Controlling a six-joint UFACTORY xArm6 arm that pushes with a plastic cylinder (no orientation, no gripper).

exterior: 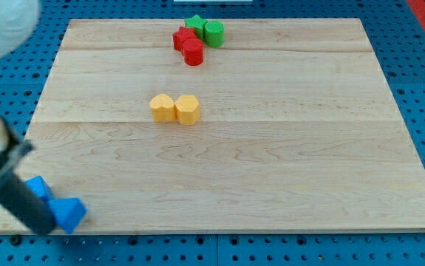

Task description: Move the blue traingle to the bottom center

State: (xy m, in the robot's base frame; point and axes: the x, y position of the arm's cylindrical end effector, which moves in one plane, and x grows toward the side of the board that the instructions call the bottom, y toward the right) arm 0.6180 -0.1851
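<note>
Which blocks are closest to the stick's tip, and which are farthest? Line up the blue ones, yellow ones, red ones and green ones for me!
My tip sits at the view's bottom left.
1. Blue blocks: the triangle touches my tip; the other blue block is just above. Too close to rank.
2. Yellow blocks, mid-board.
3. Red blocks, near the top edge.
4. Green blocks, top, slightly farther.

blurred dark rod (12, 196) cut off at the view's left, my tip hidden, covering parts of the blue triangle (69, 213) and a second blue block (38, 186), shape unclear
</note>
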